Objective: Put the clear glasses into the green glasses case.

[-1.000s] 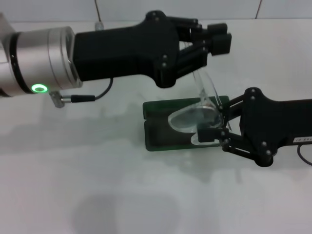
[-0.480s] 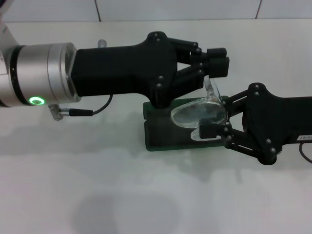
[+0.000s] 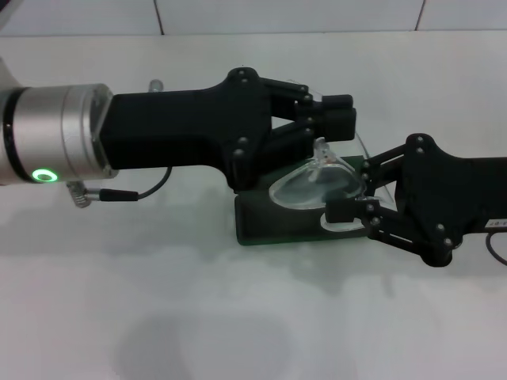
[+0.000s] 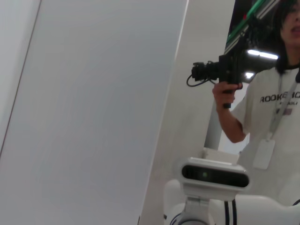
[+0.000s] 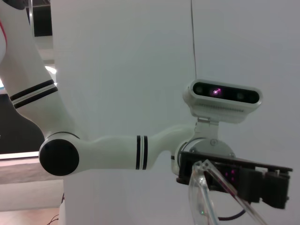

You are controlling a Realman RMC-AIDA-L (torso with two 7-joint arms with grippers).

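L gripper (image 3: 337,119) holds clear glasses (image 3: 317,184) over green glasses case (image 3: 273,222).

The green glasses case (image 3: 273,222) is lying near the middle of the table (image 3: 238,317). The clear glasses (image 3: 317,184) are being held over the case's 3 o'clock half. The left gripper (image 3: 337,127) is positioned at 12 o'clock of the glasses, entering from 9 o'clock. The right gripper (image 3: 348,194) is positioned at the glasses' 3 o'clock end.
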